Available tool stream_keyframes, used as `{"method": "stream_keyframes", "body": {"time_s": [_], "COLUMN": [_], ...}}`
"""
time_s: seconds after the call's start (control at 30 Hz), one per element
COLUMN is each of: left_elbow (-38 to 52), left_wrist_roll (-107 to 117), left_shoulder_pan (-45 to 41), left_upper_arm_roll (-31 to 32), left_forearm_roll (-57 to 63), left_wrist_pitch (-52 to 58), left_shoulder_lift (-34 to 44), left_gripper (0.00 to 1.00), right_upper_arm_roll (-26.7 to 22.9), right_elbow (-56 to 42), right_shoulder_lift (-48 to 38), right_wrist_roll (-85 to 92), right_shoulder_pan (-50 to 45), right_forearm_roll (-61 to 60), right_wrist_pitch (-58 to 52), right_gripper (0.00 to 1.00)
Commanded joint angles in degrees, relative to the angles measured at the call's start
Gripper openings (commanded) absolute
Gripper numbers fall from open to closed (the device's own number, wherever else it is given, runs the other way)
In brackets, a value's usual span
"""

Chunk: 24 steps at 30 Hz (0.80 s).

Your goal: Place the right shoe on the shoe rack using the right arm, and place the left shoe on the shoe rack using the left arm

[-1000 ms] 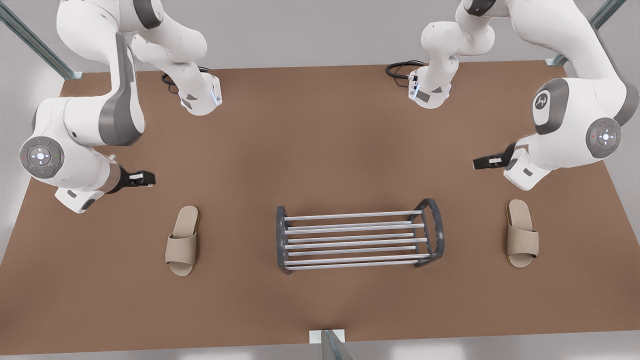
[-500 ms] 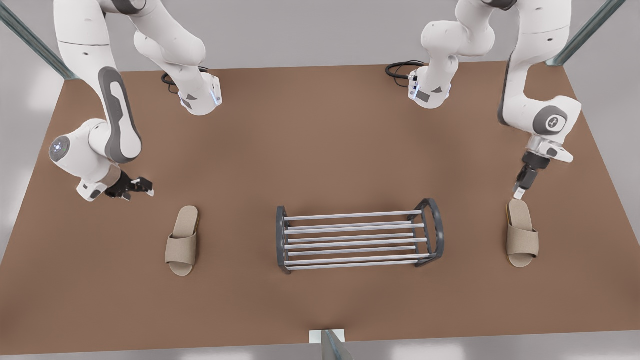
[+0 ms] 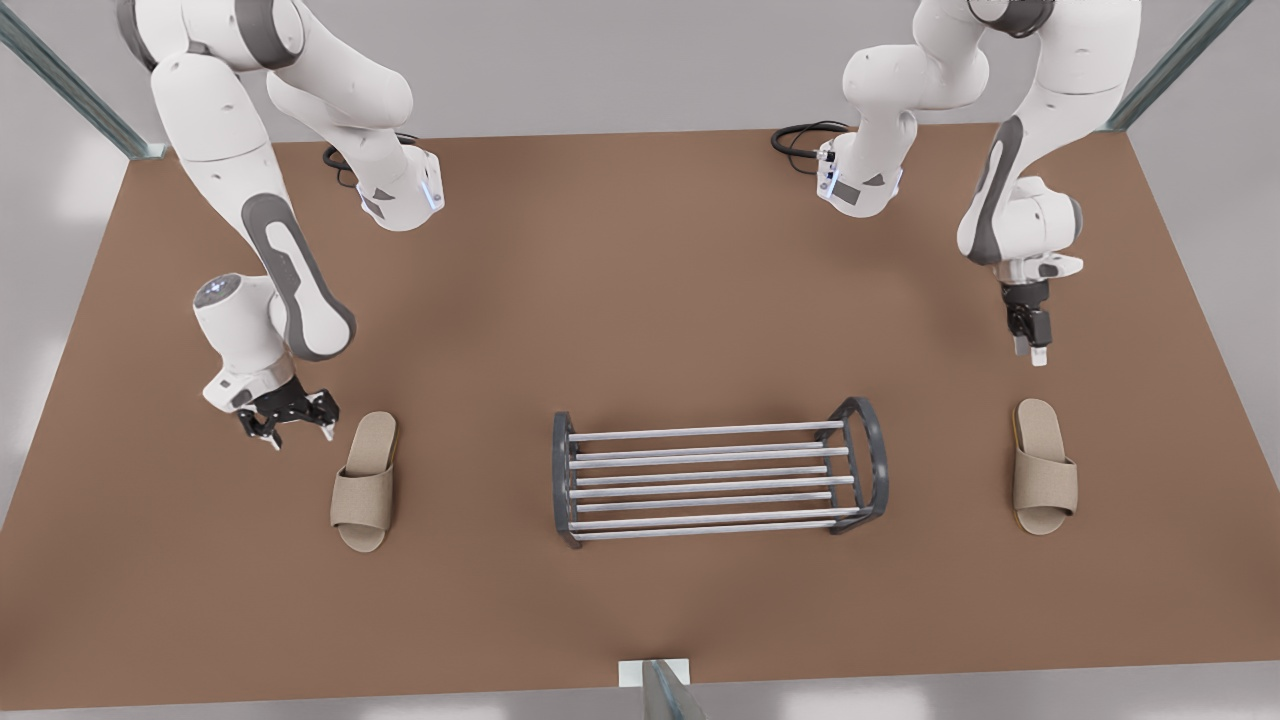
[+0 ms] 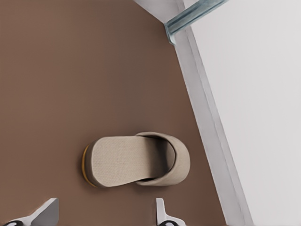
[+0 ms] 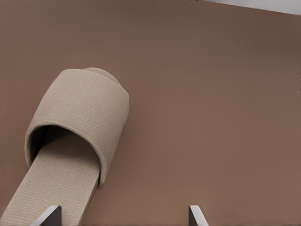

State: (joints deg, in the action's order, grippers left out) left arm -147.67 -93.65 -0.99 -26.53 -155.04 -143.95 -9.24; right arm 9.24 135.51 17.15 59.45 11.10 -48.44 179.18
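Shoes both flat on the tabletop [image 3: 650,280], not yet on the shoe rack [image 3: 710,480] between them at lower centre of the front view.

The left shoe [image 3: 1045,465] sits lower right, long axis running up-down the frame, heel uppermost. The left gripper [image 3: 1035,350] hangs near that heel, further up the frame, fingers apart, holding nothing.

The right shoe [image 3: 365,480] sits lower left, same heel-up lie with a slight tilt. The right gripper [image 3: 288,432] is just beside its heel, toward the frame's left, open and empty.

We judge each arm is nearest its own shoe. Each needs a short shift onto the heel end.
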Motion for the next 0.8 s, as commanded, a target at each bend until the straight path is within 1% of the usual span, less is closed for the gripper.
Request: {"method": "stream_keyframes", "body": {"time_s": [0.0, 0.03, 0.1, 0.17, 0.2, 0.33, 0.37, 0.47, 0.53, 0.57, 0.7, 0.77], "left_elbow": [1.42, 1.68, 4.67, 6.78, 7.75, 9.95, 11.96, 15.92, 19.79, 20.32, 21.28, 22.60], "left_wrist_roll": [9.63, 11.91, 12.79, 15.61, 16.13, 16.92, 16.84, 18.50, 18.42, 18.51, 19.30, 20.61], "left_shoulder_pan": [0.64, 0.81, 3.27, 4.68, 4.94, 6.96, 10.04, 10.74, 11.71, 13.29, 13.29, 13.21], "left_upper_arm_roll": [1.48, 1.48, 4.29, 6.84, 7.10, 8.42, 11.23, 13.26, 13.35, 13.35, 13.35, 14.58], "left_forearm_roll": [-2.10, -2.10, -2.10, -2.28, -2.28, -1.58, -1.58, -1.75, -0.18, 2.73, 2.47, 2.12], "left_wrist_pitch": [0.78, 0.51, 0.51, 0.34, -0.28, -2.03, -2.47, -3.18, -5.72, -5.73, -5.73, -5.73], "left_shoulder_lift": [-0.69, -1.57, -5.09, -5.62, -5.97, -7.20, -8.78, -11.77, -12.65, -12.65, -14.40, -15.28], "left_gripper": [1.00, 1.00, 1.00, 1.00, 1.00, 1.00, 1.00, 1.00, 1.00, 1.00, 1.00, 1.00], "right_upper_arm_roll": [0.43, 0.43, 0.43, 0.43, 0.43, 0.43, 0.43, 0.43, 0.43, 0.43, 0.43, 0.43], "right_elbow": [-0.95, -1.57, -2.79, -5.78, -6.66, -7.28, -7.90, -8.95, -9.48, -9.57, -11.23, -12.20], "right_shoulder_lift": [0.17, 0.52, 1.66, 4.21, 5.00, 5.88, 6.49, 7.46, 7.99, 8.25, 9.75, 10.45], "right_wrist_roll": [19.04, 19.13, 21.50, 31.51, 34.42, 35.48, 36.00, 36.35, 36.71, 36.71, 36.79, 37.15], "right_shoulder_pan": [0.15, 0.50, 0.59, 0.24, 0.06, -1.69, -2.40, -2.92, -3.19, -3.28, -3.36, -3.36], "right_forearm_roll": [-11.76, -12.29, -15.97, -25.82, -28.37, -30.92, -31.98, -32.06, -32.06, -32.24, -32.42, -32.42], "right_wrist_pitch": [0.30, -2.16, -4.10, -4.98, -4.98, -4.98, -4.98, -4.71, -4.54, -4.45, -4.01, -3.92], "right_gripper": [1.00, 1.00, 1.00, 1.00, 1.00, 1.00, 1.00, 1.00, 1.00, 1.00, 1.00, 1.00]}}
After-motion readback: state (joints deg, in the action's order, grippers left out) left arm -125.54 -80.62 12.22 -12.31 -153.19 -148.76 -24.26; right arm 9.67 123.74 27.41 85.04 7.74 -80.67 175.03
